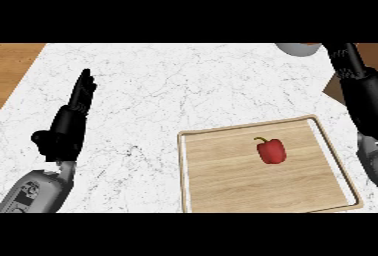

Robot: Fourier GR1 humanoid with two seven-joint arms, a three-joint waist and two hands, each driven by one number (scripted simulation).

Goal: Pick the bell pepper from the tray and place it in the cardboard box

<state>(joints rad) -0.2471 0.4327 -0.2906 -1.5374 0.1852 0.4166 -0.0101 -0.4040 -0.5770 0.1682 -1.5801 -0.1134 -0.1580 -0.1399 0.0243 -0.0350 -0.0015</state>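
While cropped, right hand [353,62] blurs.

The counter [192,85] looked like polished white marble, veined with thin grey lines and speckled dark in places. At its far left edge a strip of warm brown wood [16,62] showed. The tray [221,175] was pale wood with a straight, even grain and a smooth, lighter rim. The bell pepper [272,151] had a red, slightly glossy skin. The left hand [68,125] was matt black, like plastic or rubber, and its forearm [33,192] a smooth grey shell.
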